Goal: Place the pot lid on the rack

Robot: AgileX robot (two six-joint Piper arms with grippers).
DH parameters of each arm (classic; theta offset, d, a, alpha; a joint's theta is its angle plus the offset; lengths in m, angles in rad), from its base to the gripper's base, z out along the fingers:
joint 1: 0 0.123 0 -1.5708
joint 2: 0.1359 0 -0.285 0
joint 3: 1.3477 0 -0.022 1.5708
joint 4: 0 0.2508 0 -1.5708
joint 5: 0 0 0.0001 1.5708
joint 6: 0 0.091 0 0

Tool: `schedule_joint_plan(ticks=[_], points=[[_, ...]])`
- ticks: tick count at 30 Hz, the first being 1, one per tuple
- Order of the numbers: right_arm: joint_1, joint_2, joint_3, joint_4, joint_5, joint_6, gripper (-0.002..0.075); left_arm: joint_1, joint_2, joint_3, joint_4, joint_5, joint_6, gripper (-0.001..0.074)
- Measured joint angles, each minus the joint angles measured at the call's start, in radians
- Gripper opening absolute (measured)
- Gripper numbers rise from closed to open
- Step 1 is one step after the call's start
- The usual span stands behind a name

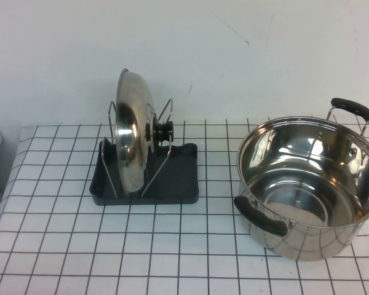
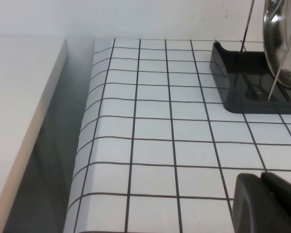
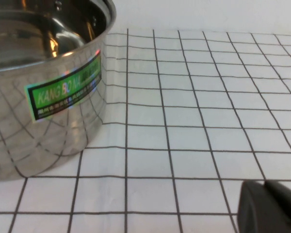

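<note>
The pot lid (image 1: 130,138) stands on edge between the wire loops of the dark grey rack (image 1: 172,184), its black knob (image 1: 162,132) facing right. In the left wrist view the rack (image 2: 233,82) and the lid's rim (image 2: 281,43) show at the far corner of the table. My left gripper (image 2: 264,201) is shut with nothing in it, low over the table well short of the rack. My right gripper (image 3: 266,204) is shut and holds nothing, above the table beside the pot. Neither arm shows in the high view.
A deep steel pot (image 1: 310,184) with two black handles stands at the right, its side with a green label (image 3: 63,92) close to the right gripper. The table's left edge (image 2: 85,145) drops beside a white ledge (image 2: 19,97).
</note>
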Motion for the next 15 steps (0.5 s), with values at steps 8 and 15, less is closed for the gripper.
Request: schedule_joint_plan(ticks=[8, 15], points=[[0.0, 0.0, 0.0, -0.015, 0.0, 0.048, -0.0002, 0.0, 0.0, 0.0, 0.0, 0.0, 0.0, -0.0002], [0.029, 0.0, 0.0, -0.017, 0.0, 0.038, -0.0002, 0.0, 0.0, 0.0, 0.0, 0.0, 0.0, -0.0002]])
